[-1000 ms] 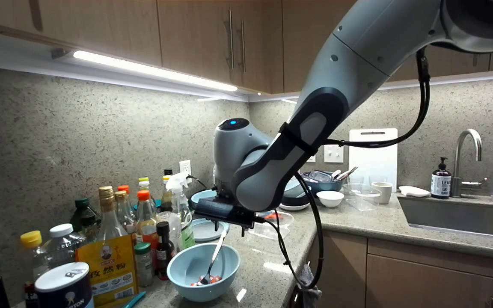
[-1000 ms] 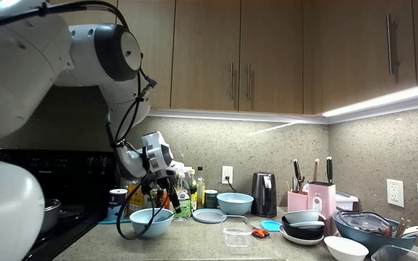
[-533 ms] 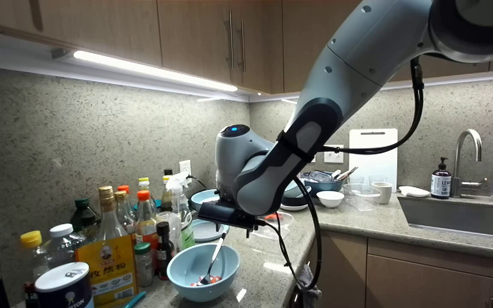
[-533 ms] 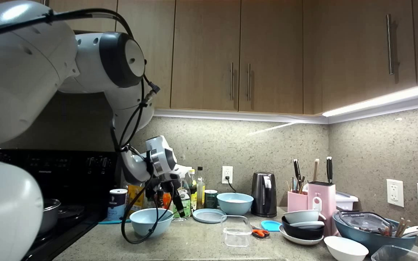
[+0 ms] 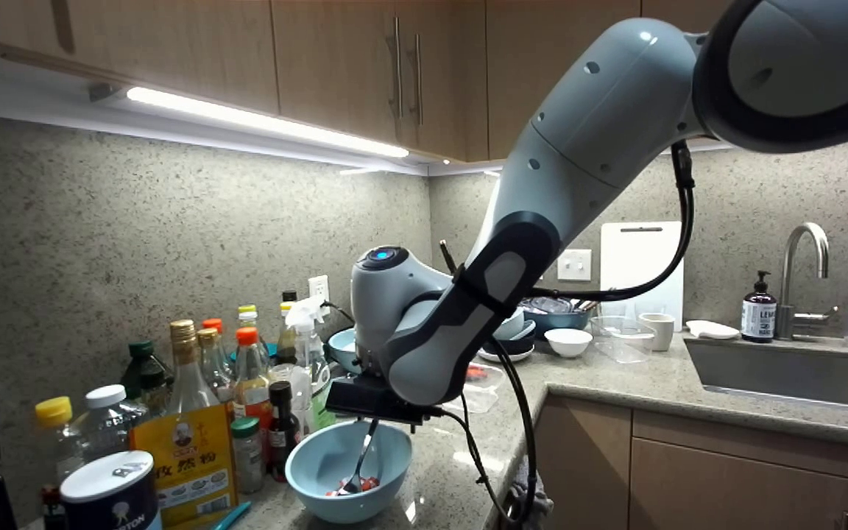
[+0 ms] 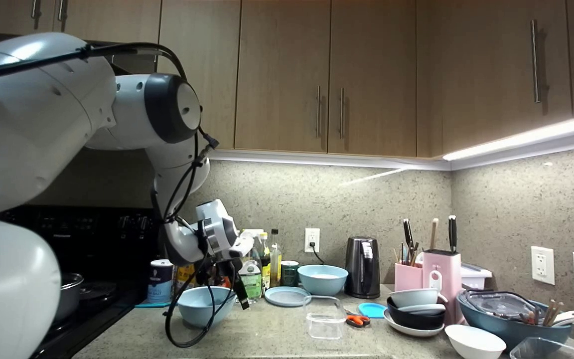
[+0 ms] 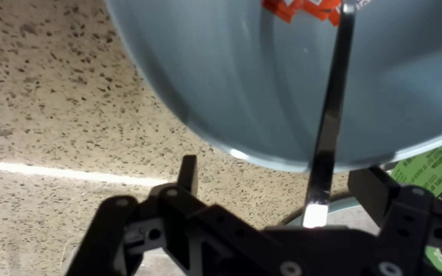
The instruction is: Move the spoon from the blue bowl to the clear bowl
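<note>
The light-blue bowl (image 5: 321, 471) stands on the counter and holds red-and-white pieces; it also shows in the wrist view (image 7: 221, 76). The slim metal spoon (image 5: 365, 450) leans in it, its handle sticking out over the rim. My gripper (image 5: 389, 421) is just above the bowl's rim. In the wrist view my gripper (image 7: 276, 172) is open, one finger on each side of the spoon handle (image 7: 326, 145), which touches neither fingertip. The handle's end lies close to the gripper's palm. A clear container (image 6: 326, 329), which fits the clear bowl, stands on the counter right of the blue bowl (image 6: 202, 304).
Bottles and a spray bottle (image 5: 313, 368) stand close behind the bowl. A grey-blue plate (image 6: 287, 296) and another light-blue bowl (image 6: 323, 279) are farther back. Orange scissors (image 6: 358, 320) lie by the container. Stacked bowls (image 6: 416, 319) and a white bowl (image 6: 475, 341) stand at right.
My gripper has moved down toward the blue bowl, so the spoon handle's top is now at the gripper. The spoon still leans in the bowl.
</note>
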{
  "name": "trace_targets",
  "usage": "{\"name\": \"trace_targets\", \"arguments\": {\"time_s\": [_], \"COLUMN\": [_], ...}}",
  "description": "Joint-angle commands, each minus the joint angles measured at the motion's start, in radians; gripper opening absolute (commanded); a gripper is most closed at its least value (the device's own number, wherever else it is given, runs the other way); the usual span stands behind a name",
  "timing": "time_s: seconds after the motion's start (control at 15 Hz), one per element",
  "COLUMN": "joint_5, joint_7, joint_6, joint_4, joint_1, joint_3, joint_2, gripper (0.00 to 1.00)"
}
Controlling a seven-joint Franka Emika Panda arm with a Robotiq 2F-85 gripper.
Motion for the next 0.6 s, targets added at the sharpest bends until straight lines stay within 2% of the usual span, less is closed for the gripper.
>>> {"name": "trace_targets", "arguments": {"time_s": [0.0, 0.07, 0.53], "joint_5": [-0.002, -0.001, -0.020], "joint_7": [-0.046, -0.054, -0.030], "joint_6": [-0.004, -0.002, 0.025], "joint_4": [0.046, 0.054, 0.069], "joint_1": [0.017, 0.020, 0.058], "joint_3": [-0.007, -0.008, -0.046], "joint_2": [0.034, 0.040, 0.039], "gripper": [0.75, 0.74, 0.28]}}
